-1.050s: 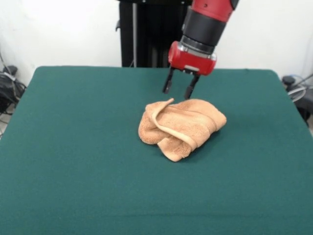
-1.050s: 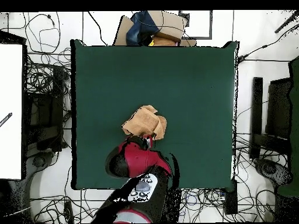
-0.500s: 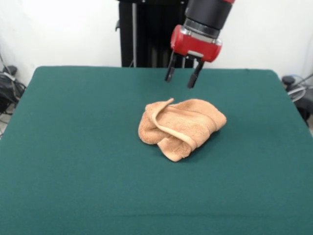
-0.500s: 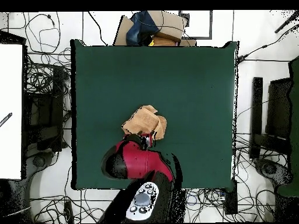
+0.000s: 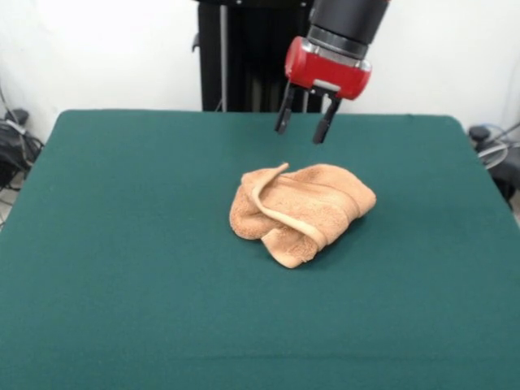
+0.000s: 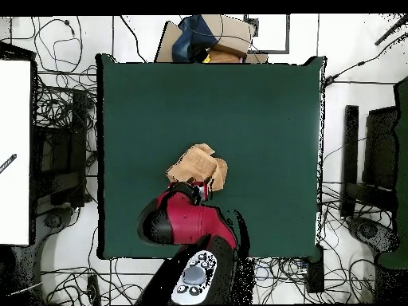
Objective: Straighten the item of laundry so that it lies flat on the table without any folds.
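The item of laundry (image 5: 299, 210) is a peach-orange towel, crumpled in a heap with a folded band across its top, near the middle of the green table (image 5: 122, 244). My gripper (image 5: 303, 132) hangs open above and just behind the heap, not touching it, with nothing between its fingers. In the overhead view the towel (image 6: 196, 167) lies just beyond the red arm head, which hides the gripper (image 6: 201, 188) almost wholly.
Cables and equipment surround the table (image 6: 263, 119) on the floor. A cardboard box with dark cloth (image 6: 209, 36) sits past the far edge in the overhead view. A white panel (image 6: 14, 151) stands at the left.
The gripper has risen straight up from just above the towel's back edge and stays open. The towel has not moved.
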